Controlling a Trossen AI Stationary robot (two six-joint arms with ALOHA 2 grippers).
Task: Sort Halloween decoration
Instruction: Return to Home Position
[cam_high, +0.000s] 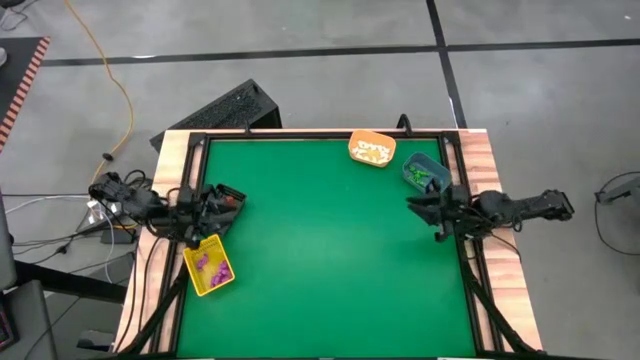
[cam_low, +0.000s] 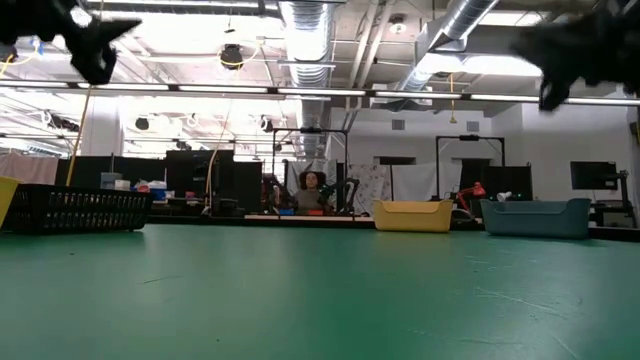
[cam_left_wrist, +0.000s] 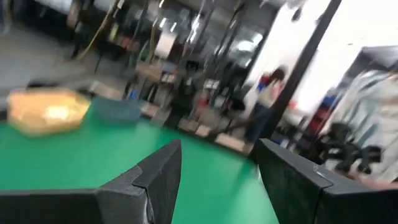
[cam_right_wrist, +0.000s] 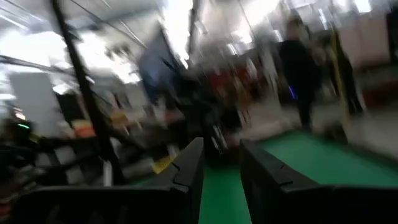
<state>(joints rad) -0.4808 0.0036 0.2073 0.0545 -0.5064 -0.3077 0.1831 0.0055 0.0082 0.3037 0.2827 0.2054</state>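
Left gripper (cam_high: 228, 203) and right gripper (cam_high: 418, 205) both hold nothing and hang over opposite side edges of the green mat (cam_high: 320, 250).
Left jaws stand half open, right jaws narrow with a slim gap. Trinkets sit grouped by colour: purple trinkets (cam_high: 212, 268) in yellow bin (cam_high: 190, 262) at mat's left edge, white trinkets (cam_high: 372, 152) in orange bin (cam_high: 390, 140) at mat's far edge, green trinkets (cam_high: 428, 178) in blue bin (cam_high: 408, 170) at mat's far-right corner. No loose pieces seen on mat, so sorting is likely done, though both arms are still moving. No readable writing or brand anywhere.
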